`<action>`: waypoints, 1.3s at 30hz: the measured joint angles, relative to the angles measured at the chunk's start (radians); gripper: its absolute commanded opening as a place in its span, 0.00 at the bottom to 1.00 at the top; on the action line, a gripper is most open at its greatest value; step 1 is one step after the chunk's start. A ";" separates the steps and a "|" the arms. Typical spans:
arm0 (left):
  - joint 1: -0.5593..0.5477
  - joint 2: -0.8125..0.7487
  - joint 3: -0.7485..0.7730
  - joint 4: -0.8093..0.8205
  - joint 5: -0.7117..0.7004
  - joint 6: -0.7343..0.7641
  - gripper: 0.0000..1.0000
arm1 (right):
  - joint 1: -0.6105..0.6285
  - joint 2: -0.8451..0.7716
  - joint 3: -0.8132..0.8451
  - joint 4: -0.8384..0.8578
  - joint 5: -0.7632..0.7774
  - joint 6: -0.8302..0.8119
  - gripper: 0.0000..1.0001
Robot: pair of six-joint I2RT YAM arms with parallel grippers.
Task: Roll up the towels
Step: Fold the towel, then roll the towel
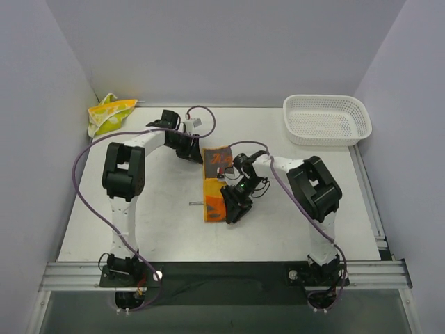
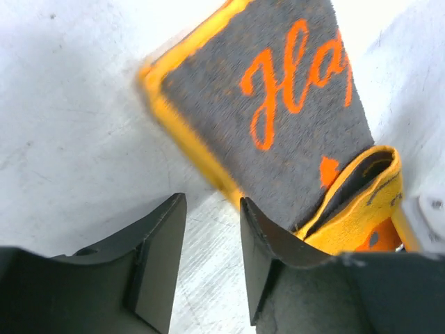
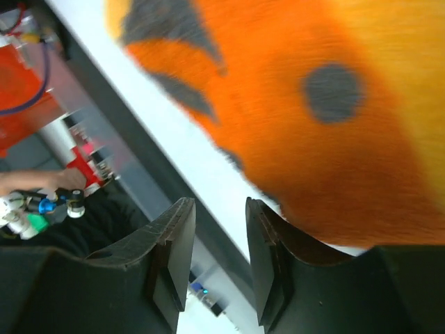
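Item: orange towel (image 1: 213,196), lying centre of table (image 1: 153,223) between both arms. Soft, light, limp; I judge a hemmed short edge the best hold. Left gripper (image 2: 212,202) narrowly parted, empty, at the far corner; right gripper (image 3: 219,205) likewise, at the near end. Yellow towel (image 1: 110,113): crumpled, far-left corner.

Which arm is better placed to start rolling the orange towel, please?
Probably right: the right end effector hovers open at the near end of the orange towel, where a roll could begin. The left end effector sits open beside the far corner, over bare table.
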 measured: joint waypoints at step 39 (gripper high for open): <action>-0.753 -0.679 -0.886 0.324 -0.504 0.747 0.26 | -0.092 0.094 0.134 0.151 0.008 0.187 0.35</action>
